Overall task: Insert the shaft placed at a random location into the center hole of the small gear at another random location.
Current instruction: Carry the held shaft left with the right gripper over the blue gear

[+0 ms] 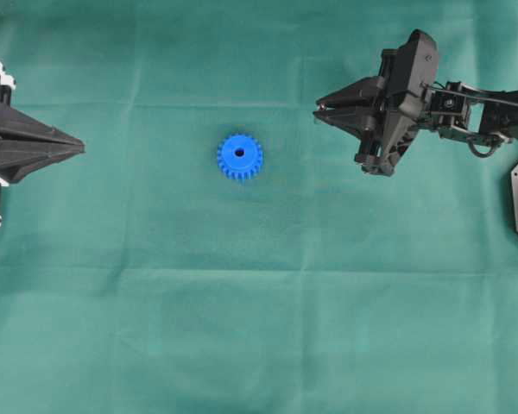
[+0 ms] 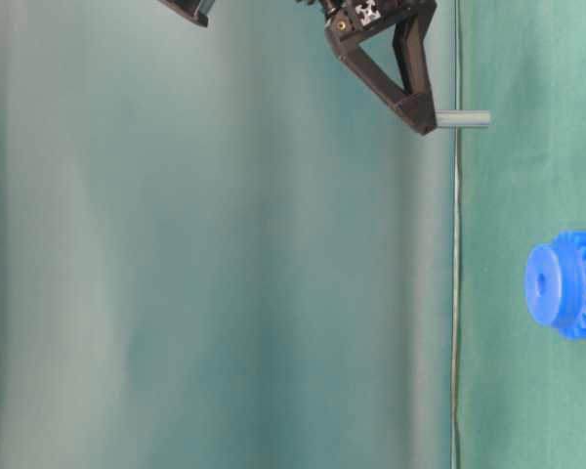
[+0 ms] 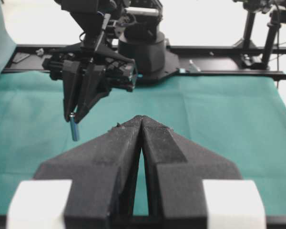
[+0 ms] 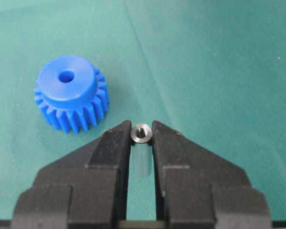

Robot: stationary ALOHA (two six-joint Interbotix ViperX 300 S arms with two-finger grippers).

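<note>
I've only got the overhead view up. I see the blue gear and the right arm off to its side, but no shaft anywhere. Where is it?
Observer: It is pinched between the fingers of the right tool; the right wrist view shows the shaft end-on at the fingertips.
Operator: Is it above the cloth or resting on it?
Observer: Above it. In the table-level view the shaft sticks out from the fingertips with its free end toward the green cloth, a gap showing between them.
Operator: Lined up with the center hole?
Observer: No. In the right wrist view the small gear sits off to the left of the shaft, its center hole uncovered.
Operator: And the left tool?
Observer: The left wrist view shows the left tool shut and empty.
</note>
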